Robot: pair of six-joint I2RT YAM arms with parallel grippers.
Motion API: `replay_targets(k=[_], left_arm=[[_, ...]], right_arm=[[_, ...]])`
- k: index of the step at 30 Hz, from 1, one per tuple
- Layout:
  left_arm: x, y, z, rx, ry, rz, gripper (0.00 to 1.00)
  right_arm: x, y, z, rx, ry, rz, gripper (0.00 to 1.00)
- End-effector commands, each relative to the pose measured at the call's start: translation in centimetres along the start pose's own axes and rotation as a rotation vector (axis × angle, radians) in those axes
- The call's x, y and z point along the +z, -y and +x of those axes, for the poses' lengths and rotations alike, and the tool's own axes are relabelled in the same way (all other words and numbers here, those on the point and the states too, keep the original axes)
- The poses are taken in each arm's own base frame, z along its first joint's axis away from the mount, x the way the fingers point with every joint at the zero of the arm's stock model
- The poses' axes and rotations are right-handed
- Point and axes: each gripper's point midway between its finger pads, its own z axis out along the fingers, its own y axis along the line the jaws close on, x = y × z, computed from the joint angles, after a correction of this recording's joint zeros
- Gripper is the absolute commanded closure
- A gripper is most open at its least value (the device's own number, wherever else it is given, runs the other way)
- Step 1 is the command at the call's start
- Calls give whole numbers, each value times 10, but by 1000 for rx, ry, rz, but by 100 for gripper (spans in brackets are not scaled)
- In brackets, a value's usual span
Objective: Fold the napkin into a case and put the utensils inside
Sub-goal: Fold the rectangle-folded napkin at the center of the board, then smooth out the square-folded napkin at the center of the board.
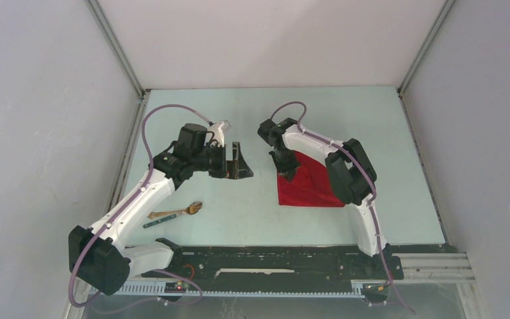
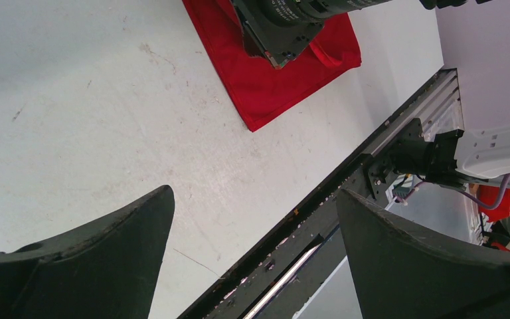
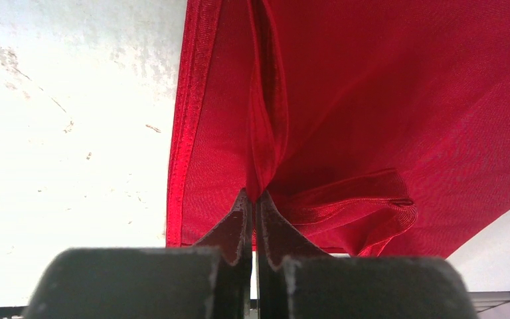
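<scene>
Pale green table (image 1: 239, 199), grey walls (image 1: 33, 100), red napkin (image 1: 312, 186) right of centre

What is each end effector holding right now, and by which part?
The right end effector is shut on the napkin, pinching a raised fold of cloth near one edge. The left end effector is open and holds nothing.

The napkin (image 1: 309, 187) lies right of centre — fork (image 1: 178, 211) and stick (image 1: 157, 222) side by side at near left.
</scene>
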Motion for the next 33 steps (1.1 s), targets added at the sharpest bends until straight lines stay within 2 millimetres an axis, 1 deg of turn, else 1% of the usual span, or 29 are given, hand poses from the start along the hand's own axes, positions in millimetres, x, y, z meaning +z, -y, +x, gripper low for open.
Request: replay_targets(k=[1, 2, 3, 6, 8, 9, 11, 12, 15, 16, 17, 18, 19, 20, 22, 25, 28, 33], left_arm=[[-3, 3, -5, 32, 22, 16, 0], [-3, 3, -5, 34, 23, 16, 0], [-3, 3, -5, 35, 22, 16, 0], [-3, 3, -4, 33, 19, 17, 0], [-2, 2, -4, 31, 16, 16, 0], [-2, 2, -4, 31, 16, 16, 0], [-1, 2, -4, 31, 16, 14, 0], [-1, 1, -4, 30, 15, 12, 0], [0, 0, -3, 27, 10, 10, 0], [1, 0, -3, 26, 9, 9, 0], [1, -1, -3, 26, 9, 9, 0], [2, -1, -3, 25, 6, 9, 0], [2, -1, -2, 24, 3, 11, 0], [3, -1, -2, 23, 1, 10, 0], [4, -3, -1, 19, -5, 4, 0], [7, -5, 0, 16, -12, -2, 0], [8, -9, 0, 15, -10, -17, 0], [10, -10, 0, 11, -17, -21, 0]], right_arm=[[-10, -5, -10, 23, 35, -21, 100], [-10, -4, -10, 25, 36, -17, 99], [-10, -3, -9, 24, 33, -12, 95], [-15, -5, -10, 23, 42, -24, 77], [-26, -9, -13, 20, 64, -59, 62], [-36, -12, -14, 16, 87, -90, 53], [-57, -16, -16, 7, 136, -163, 39], [-68, -17, -14, 4, 155, -212, 35], [-105, -19, -12, 37, 249, -467, 31], [-114, -9, -16, 76, 299, -541, 28], [-118, -2, -21, 104, 353, -608, 25], [-116, 11, -21, 138, 376, -658, 22], [-108, 24, -22, 177, 386, -698, 20], [-100, 33, -20, 212, 365, -755, 20], [-83, 51, -23, 257, 333, -792, 20], [-61, 63, -31, 284, 317, -796, 18], [-41, 76, -30, 323, 284, -789, 18], [-17, 77, -18, 326, 223, -784, 17]])
